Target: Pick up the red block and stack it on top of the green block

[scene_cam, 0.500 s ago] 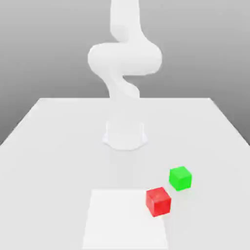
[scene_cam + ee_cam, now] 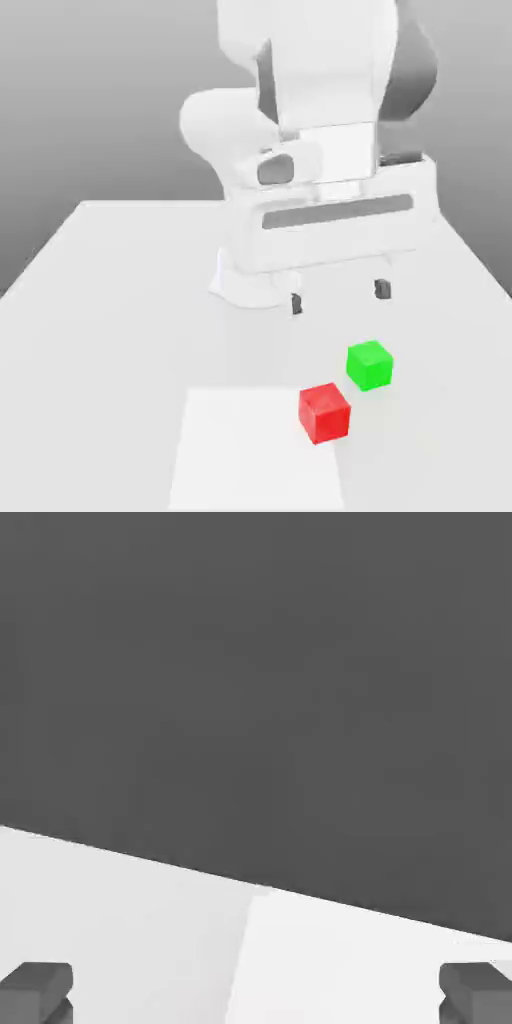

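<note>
Arm hanging above two cubes on a pale surface (image 2: 110, 300).

The exterior view shows the red block (image 2: 325, 412) and the green block (image 2: 369, 365) near each other but apart, both plain matte cubes of equal size, unmarked, the red one at the edge of a lighter square patch (image 2: 250, 450). The fingers (image 2: 296, 304) stand spread wide above them, holding nothing. The hand view catches both dark fingertips (image 2: 36, 990) against surface and grey backdrop.

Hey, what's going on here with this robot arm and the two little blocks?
A white robot arm hangs over a table with its gripper open and holding nothing. Below it, the red block and the green block sit on the table, close together but apart. Neither is touched, so the stacking hasn't begun.
</note>
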Controlling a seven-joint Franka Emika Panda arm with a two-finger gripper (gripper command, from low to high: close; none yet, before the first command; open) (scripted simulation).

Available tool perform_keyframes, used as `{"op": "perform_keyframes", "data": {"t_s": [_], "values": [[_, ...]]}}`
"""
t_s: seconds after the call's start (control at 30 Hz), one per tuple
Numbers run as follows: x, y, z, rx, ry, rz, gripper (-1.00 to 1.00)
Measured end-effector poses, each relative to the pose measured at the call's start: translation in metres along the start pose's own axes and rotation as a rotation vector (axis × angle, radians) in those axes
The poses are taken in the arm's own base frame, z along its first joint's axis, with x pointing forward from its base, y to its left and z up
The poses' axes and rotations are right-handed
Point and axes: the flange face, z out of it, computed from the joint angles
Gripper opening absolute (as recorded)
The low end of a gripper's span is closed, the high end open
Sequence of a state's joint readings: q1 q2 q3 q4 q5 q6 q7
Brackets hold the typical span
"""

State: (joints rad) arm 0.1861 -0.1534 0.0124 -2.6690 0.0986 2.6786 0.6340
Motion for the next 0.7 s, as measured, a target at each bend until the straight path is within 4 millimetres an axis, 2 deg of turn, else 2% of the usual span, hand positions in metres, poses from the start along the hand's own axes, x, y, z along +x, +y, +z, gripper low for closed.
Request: {"op": "perform_keyframes", "data": {"t_s": [0.13,0.33,0.37,0.57,0.63,0.7], "values": [[-0.043,0.020,0.073,-0.111,-0.084,-0.065,0.00],[-0.055,0.034,0.136,-0.136,-0.099,-0.077,0.00],[-0.057,0.036,0.145,-0.136,-0.100,-0.076,-1.00],[-0.058,0.037,0.150,-0.137,-0.101,-0.075,-1.00],[-0.056,0.035,0.141,-0.137,-0.100,-0.077,-1.00],[-0.054,0.032,0.124,-0.137,-0.099,-0.077,-1.00]]}}
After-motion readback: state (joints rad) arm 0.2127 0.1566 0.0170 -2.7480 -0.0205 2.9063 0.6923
